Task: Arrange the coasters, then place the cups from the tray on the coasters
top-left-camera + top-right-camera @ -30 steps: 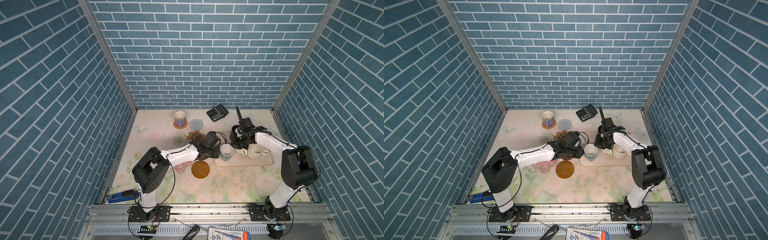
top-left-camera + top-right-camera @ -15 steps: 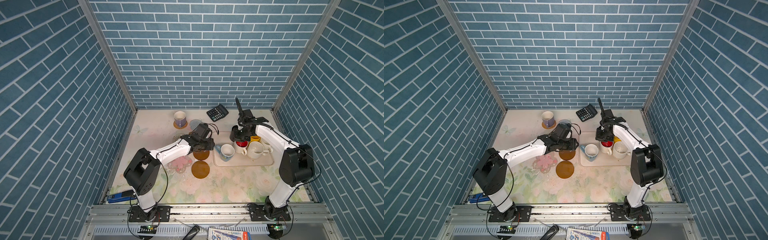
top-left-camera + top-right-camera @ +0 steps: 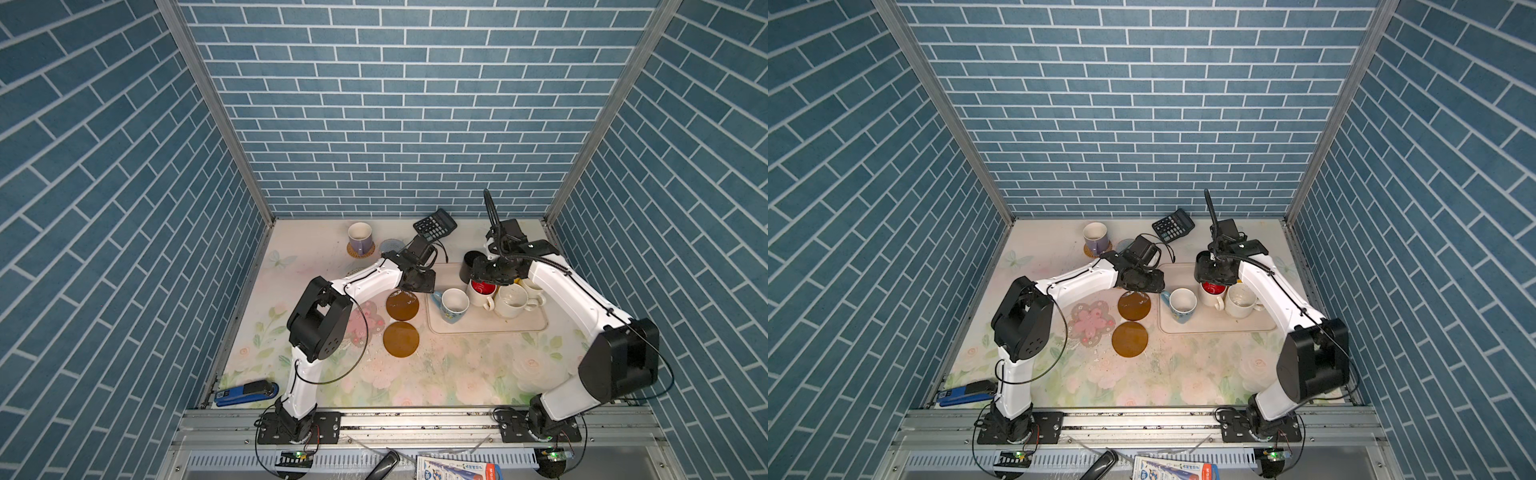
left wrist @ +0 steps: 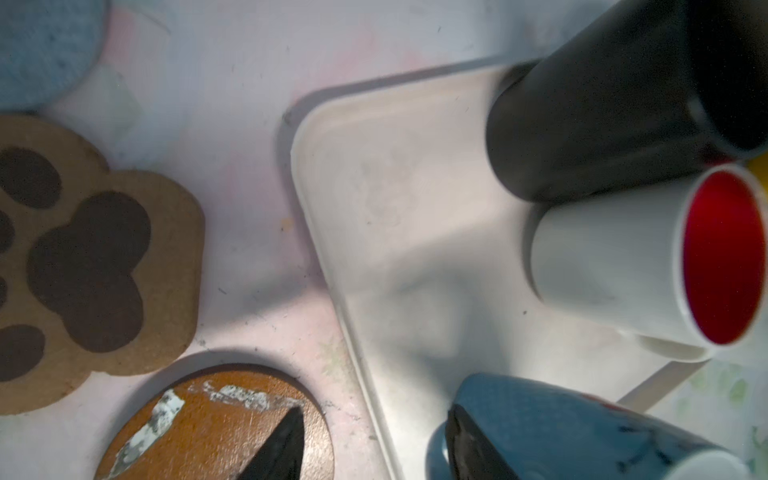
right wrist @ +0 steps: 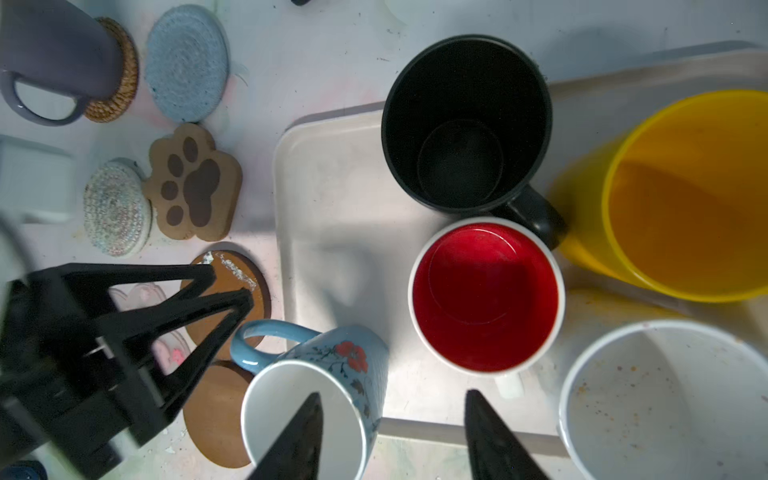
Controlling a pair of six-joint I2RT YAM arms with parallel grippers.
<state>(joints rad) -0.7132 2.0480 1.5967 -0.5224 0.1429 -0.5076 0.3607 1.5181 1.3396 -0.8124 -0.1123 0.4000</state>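
**Tray and cups.** The cream-pink tray (image 3: 486, 322) lies right of centre on the flowered table. It carries six mugs, crowded at its far end:
- black mug (image 5: 465, 124)
- red-lined white mug (image 5: 486, 295)
- yellow mug (image 5: 685, 195)
- pale blue mug (image 5: 316, 399), flower-printed, at the tray's left edge with its handle overhanging
- two cream-white mugs (image 3: 513, 301)

The black mug's handle sits against the red-lined mug's rim.

The lavender mug (image 3: 359, 237) stands apart near the back wall, on the woven tan coaster (image 3: 360, 250).

**Coasters.** All lie left of the tray.
- The blue-grey coaster (image 5: 187, 62) lies just beside the woven one.
- The paw coaster (image 5: 195, 183) touches the lacy coaster (image 5: 116, 208).
- The two amber discs (image 3: 402, 305) lie close together, and the one nearer the back is scuffed white.
- The flowery coaster (image 3: 1091, 324) lies beside them.

**Grippers.**
- The left gripper (image 5: 232, 284) is released, with its fingers apart and holding nothing. It sits over the scuffed disc, close to the blue mug's handle.
- The right gripper (image 5: 392, 394) is also released and empty, above the mugs on the tray.

**Other items.** A calculator (image 3: 434, 224) sits at the back, and a blue stapler (image 3: 245, 392) lies at the front left.
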